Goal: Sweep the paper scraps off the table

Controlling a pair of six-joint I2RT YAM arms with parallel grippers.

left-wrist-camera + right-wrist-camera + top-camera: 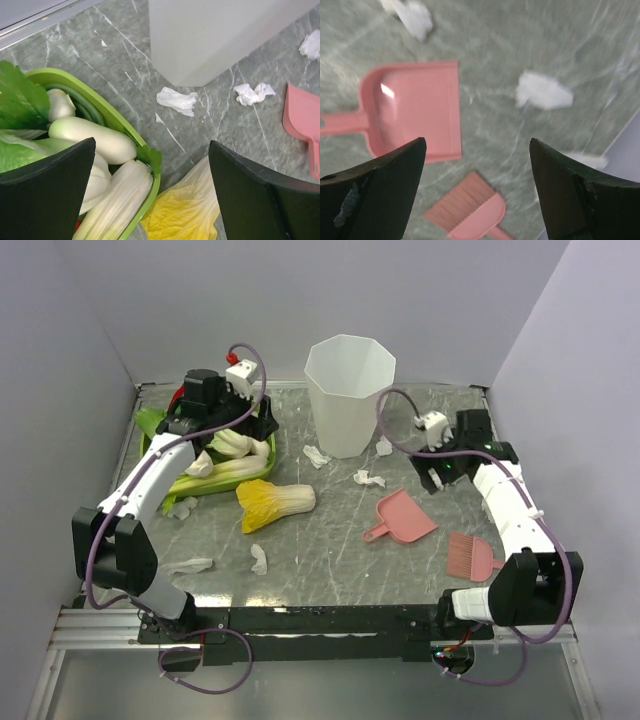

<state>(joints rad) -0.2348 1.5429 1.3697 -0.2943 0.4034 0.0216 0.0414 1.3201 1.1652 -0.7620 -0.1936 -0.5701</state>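
Paper scraps (316,455) lie scattered over the table (330,540) in the top view: several small white wads, some near the foot of the white bin (350,390) at centre-top, others toward the lower left close to the left arm. Left gripper (152,150) hangs over the upper-left area w/ its jaws wide apart and nothing between them. Its wrist cam looks down on the green tray (55,75) of white-stemmed cabbages (95,140) at left, a yellow-leafed cabbage (185,210) at bottom centre just beside the tray, and two scraps on bare marble by the bin's base. Right gripper (477,145), at the right of the top view, is likewise spread open & empty above the table. Its wrist cam is blurred but makes out the pink dustpan (415,105) at left, the pink brush (470,200) at bottom centre, and a scrap to the right of the dustpan, apart from it. In the top view the dustpan lies right of centre and the brush toward the lower right — near each other, not touching, both flat on the marble.
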